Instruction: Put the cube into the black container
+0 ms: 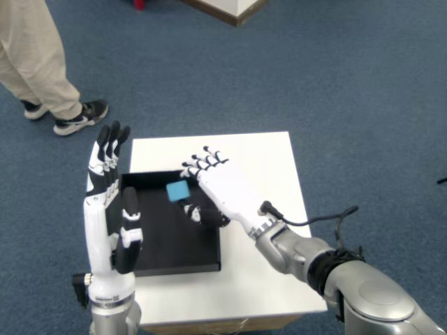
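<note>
The small blue cube (177,190) hangs tilted over the back part of the black container (174,255), a shallow tray on the left side of the white table (258,160). My right hand (216,187) reaches across the tray's right wall. The cube sits between its thumb (193,211) and its index finger; the other fingers (206,159) are spread toward the tray's far edge. The left hand (108,202) stands upright and open at the tray's left side, palm facing inward.
A person's legs and dark shoes (78,117) stand on the blue carpet beyond the table's far left corner. A wooden-edged piece of furniture (230,8) shows at the top of the view. A black cable (314,218) runs along my right forearm.
</note>
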Motion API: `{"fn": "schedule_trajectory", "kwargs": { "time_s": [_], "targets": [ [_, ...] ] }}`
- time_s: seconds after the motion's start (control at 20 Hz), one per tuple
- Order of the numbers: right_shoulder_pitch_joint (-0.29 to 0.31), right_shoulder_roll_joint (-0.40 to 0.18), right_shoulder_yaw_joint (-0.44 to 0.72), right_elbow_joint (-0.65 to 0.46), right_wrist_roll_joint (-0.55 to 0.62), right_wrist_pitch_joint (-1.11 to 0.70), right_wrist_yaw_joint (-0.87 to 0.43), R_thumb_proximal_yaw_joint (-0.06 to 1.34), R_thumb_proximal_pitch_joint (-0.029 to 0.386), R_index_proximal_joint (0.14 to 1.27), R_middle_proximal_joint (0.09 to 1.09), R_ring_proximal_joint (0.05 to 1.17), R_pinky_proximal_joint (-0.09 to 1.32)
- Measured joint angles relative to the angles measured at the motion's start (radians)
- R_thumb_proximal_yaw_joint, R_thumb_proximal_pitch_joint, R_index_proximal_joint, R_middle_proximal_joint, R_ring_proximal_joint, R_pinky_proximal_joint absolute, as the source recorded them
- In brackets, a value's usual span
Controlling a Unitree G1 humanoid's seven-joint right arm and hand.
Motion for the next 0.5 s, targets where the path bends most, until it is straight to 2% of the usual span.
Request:
{"fn": "schedule_trajectory", "kwargs": {
  "time_s": [0.25, 0.5],
  "targets": [
    [0.001, 0.000, 0.001, 0.002, 0.016, 0.000, 0.011, 0.49, 0.067, 0.59, 0.32, 0.25, 0.08],
    [0.001, 0.001, 0.001, 0.002, 0.016, 0.000, 0.013, 0.46, 0.046, 0.61, 0.31, 0.25, 0.08]
  ]
}}
